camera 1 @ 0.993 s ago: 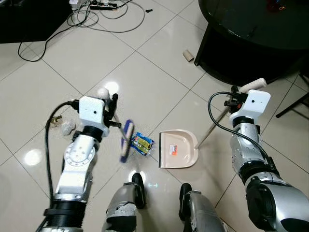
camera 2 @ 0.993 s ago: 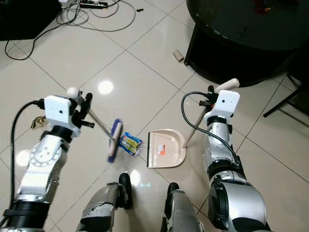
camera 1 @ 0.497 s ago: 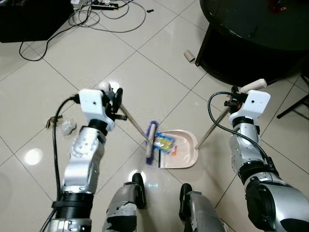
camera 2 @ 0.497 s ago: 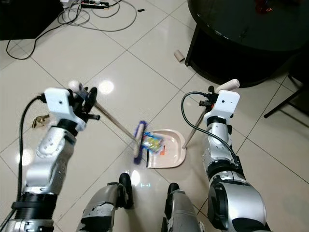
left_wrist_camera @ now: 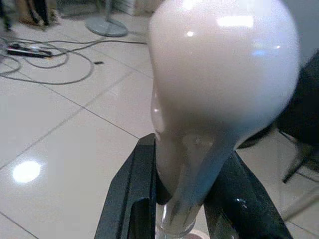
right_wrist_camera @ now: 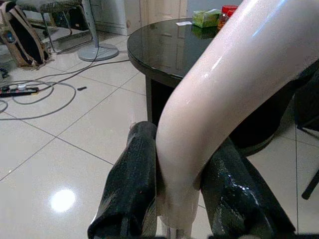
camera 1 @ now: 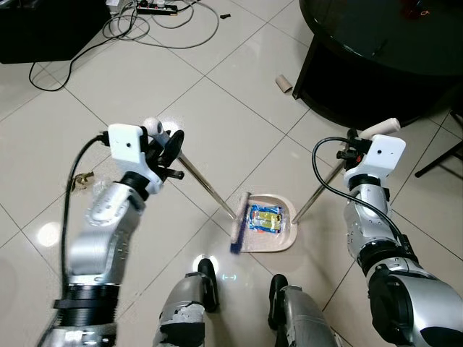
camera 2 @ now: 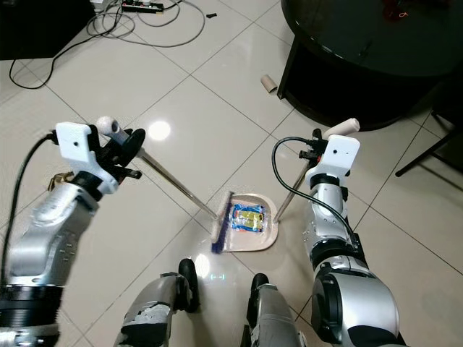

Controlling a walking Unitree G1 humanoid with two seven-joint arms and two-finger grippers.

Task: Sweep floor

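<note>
Open tile floor (camera 1: 217,108) ahead. Obstacles: black round table (camera 1: 376,43) front-right, cable tangle (camera 1: 145,25) front-left, cardboard tube (camera 1: 281,84) beside table base.

broom (camera 1: 210,194): slanted, head at pan's edge | beige dustpan (camera 1: 283,241): flat on tiles | blue-yellow wrapper (camera 1: 264,219): inside pan

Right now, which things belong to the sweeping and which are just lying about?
In use:
left gripper holding the broom
right gripper holding the dustpan
wrapper in the dustpan

Lying about:
cables
tube
table
scraps
</note>
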